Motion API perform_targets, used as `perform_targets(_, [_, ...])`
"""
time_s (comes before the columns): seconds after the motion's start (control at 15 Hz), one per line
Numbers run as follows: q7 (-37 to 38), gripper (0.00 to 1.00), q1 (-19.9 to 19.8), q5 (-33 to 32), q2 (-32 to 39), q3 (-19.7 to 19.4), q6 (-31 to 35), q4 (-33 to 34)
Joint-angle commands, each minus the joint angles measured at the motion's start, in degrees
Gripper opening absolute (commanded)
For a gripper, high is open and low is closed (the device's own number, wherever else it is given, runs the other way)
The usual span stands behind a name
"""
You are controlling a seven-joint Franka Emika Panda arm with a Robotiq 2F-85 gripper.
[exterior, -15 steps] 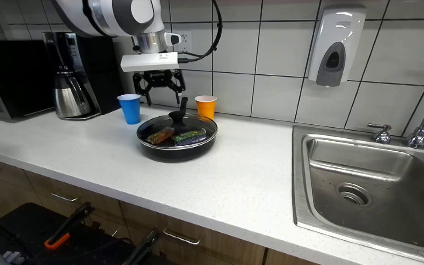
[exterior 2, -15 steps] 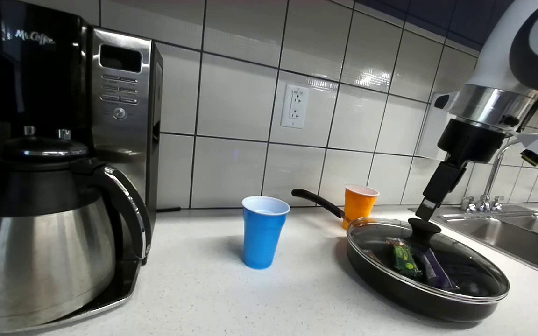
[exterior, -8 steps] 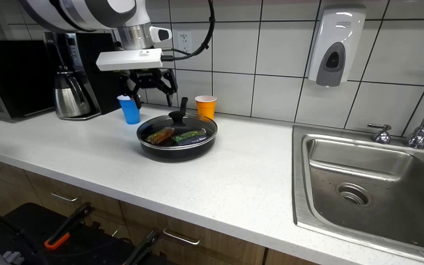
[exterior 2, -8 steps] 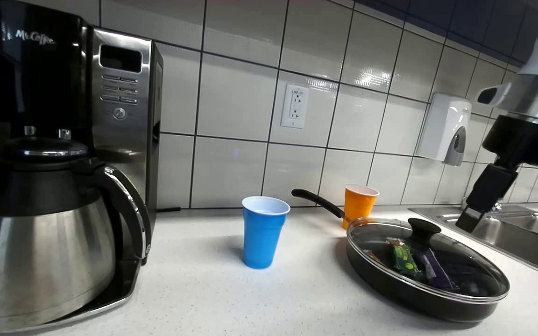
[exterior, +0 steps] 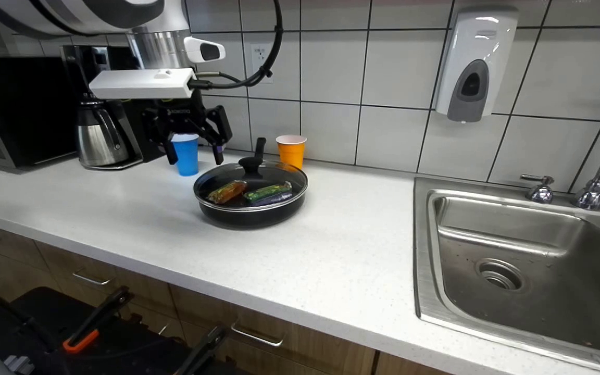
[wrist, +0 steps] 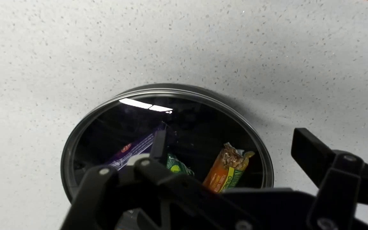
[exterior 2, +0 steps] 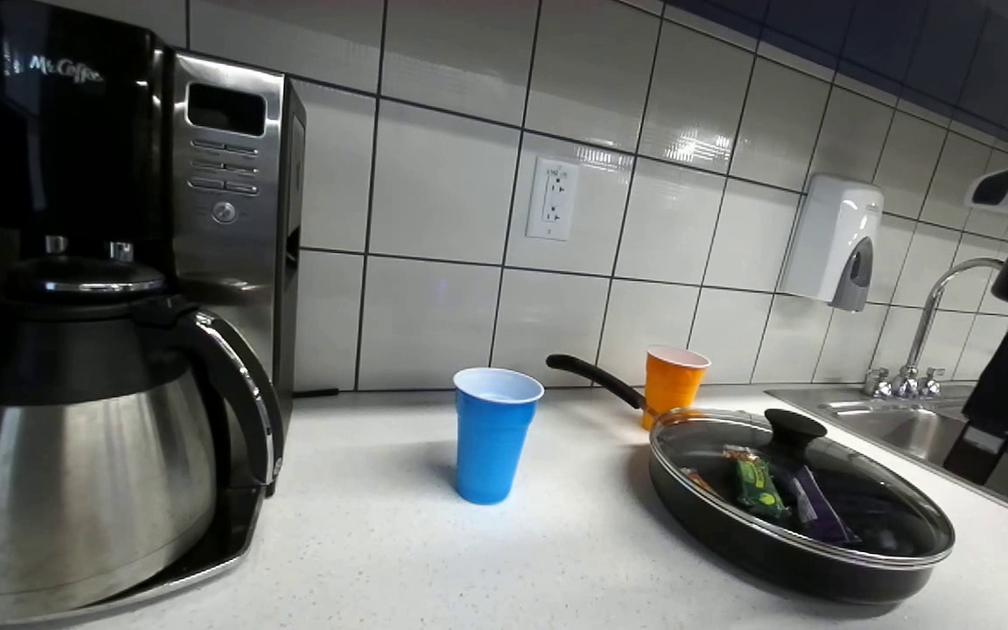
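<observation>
My gripper (exterior: 196,156) is open and empty in the air, on the front side of a black pan (exterior: 250,217) with a glass lid. In the wrist view its fingers (wrist: 231,139) stand wide apart above the pan's rim. The lid's black knob (exterior: 250,164) is apart from the fingers. Through the glass I see an orange wrapped bar (wrist: 224,172), a green bar (wrist: 177,164) and a purple bar (wrist: 136,151). A blue cup (exterior 2: 495,437) stands beside the pan, partly covered by a finger in an exterior view. An orange cup (exterior 2: 673,385) stands behind it by the pan handle (exterior 2: 596,376).
A coffee maker (exterior 2: 233,219) with a steel carafe (exterior 2: 84,472) and a black microwave (exterior: 19,109) stand at the left end of the counter. A steel sink (exterior: 422,250) with a faucet is on the right. A soap dispenser (exterior: 477,65) hangs on the tiled wall.
My open gripper has moved away from the lid knob toward the counter's front side, and now partly leaves the frame in an exterior view. The pan, lid and cups have not moved.
</observation>
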Motion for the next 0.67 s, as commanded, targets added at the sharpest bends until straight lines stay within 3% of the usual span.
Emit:
perform_targets(0.0, [3.6,1.00,0.8,0.2,-2.7,0.4,-4.1,0.2])
perform_targets(0.6, [2.6,1.00,1.1,-0.1,-0.7,-0.4,-2.0,0.2])
